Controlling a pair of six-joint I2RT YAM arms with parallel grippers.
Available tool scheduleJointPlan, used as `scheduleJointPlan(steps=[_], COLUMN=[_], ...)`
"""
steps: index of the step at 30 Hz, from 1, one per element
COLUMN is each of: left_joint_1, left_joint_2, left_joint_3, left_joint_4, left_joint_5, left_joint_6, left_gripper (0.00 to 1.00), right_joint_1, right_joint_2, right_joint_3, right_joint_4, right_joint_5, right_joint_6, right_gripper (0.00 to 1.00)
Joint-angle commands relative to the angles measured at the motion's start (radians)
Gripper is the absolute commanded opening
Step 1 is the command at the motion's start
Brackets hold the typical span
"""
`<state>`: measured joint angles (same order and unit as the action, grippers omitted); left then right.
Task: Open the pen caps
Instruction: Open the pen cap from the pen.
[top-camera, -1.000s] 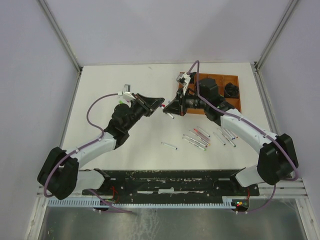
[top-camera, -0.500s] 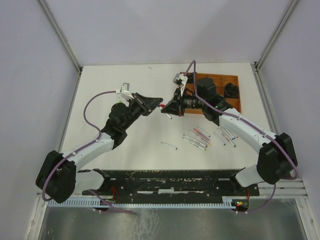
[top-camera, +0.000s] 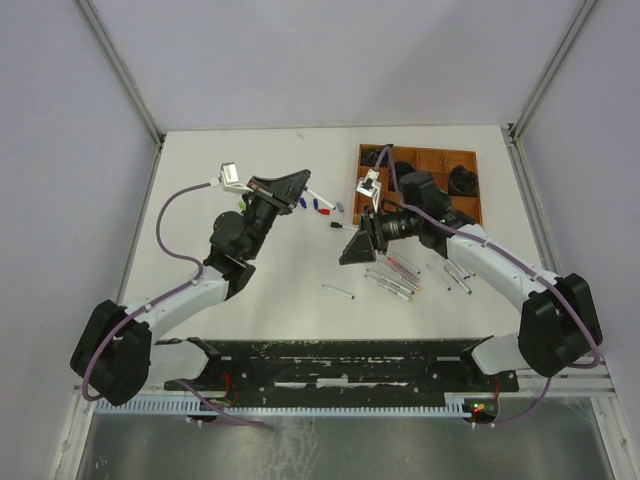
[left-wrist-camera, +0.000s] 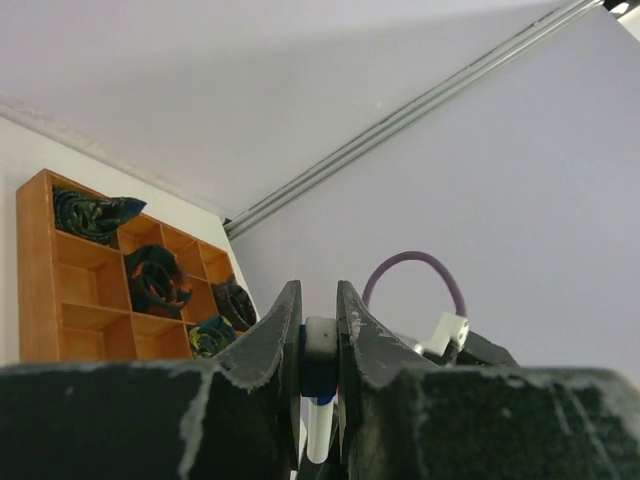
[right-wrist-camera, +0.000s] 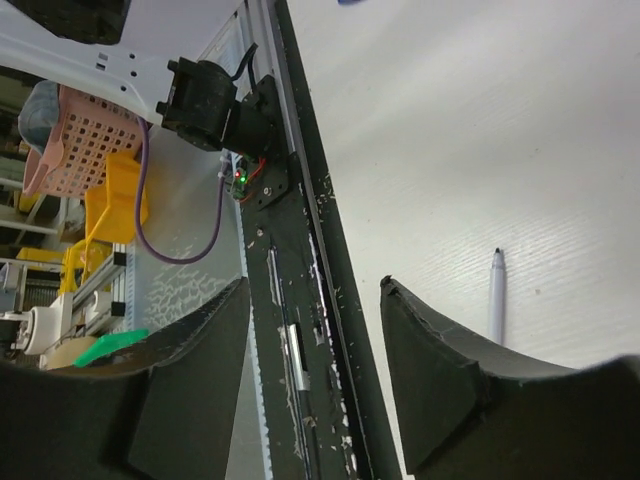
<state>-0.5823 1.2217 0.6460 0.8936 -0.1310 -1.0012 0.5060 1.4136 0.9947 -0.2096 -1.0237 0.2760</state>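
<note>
White table (top-camera: 250, 270), boxed in by pale lilac walls (top-camera: 330, 60). A brown tray (top-camera: 477, 185) sits far right with dark bundles in some cells, and the right arm crosses its near edge. Loose pens (top-camera: 400, 275) lie mid-right, with a lone pen (top-camera: 338, 291) nearer the centre. The left gripper (top-camera: 300, 182) pinches a blue-collared pen (left-wrist-camera: 318, 425). Loose caps (top-camera: 322, 208) lie just beside it. The right gripper (right-wrist-camera: 312, 290) hangs spread and empty between caps and pens.

The left gripper (left-wrist-camera: 318, 300) clamps a white pen (left-wrist-camera: 319, 372) with a blue band between its jaws, an orange compartment tray (left-wrist-camera: 35, 270) holding dark bundles beyond to its left, a purple cable (left-wrist-camera: 420, 262) looping beyond to its right.
</note>
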Motion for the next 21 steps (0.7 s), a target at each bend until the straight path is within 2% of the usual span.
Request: scheduleJointPlan(steps=[1,5,9,15,21], left_joint_1=[0.002,-0.031,-0.099,-0.192,-0.225], left_joint_2=[-0.040,-0.040,0.004,0.078,0.130], left_joint_3=[-0.024,-0.054,-0.063,-0.055,-0.043], left_joint_4=[0.056,0.073,0.124,0.178,0.179], left_joint_5=[-0.014,0.022,0.047,0.057,0.069], left_joint_6=[0.059,0.041,0.031,0.022,0.033], left_gripper=[0.03,0.03,0.03,0.03,0.03], right_joint_1=[-0.053,-0.072,-0.072,-0.070,-0.068], right_joint_2=[-0.072,-0.109,-0.106,-0.108,-0.118], right_joint_3=[0.000,-0.013,-0.056,-0.065,-0.062], right_joint_4=[0.057,0.083,0.205,0.212,0.212], right_joint_5=[-0.065,-0.052,-0.059,-0.046,-0.050], right_joint_6=[0.038,0.016,0.094,0.093,0.105], right_gripper=[0.67,0.75,0.75,0.71,0.65])
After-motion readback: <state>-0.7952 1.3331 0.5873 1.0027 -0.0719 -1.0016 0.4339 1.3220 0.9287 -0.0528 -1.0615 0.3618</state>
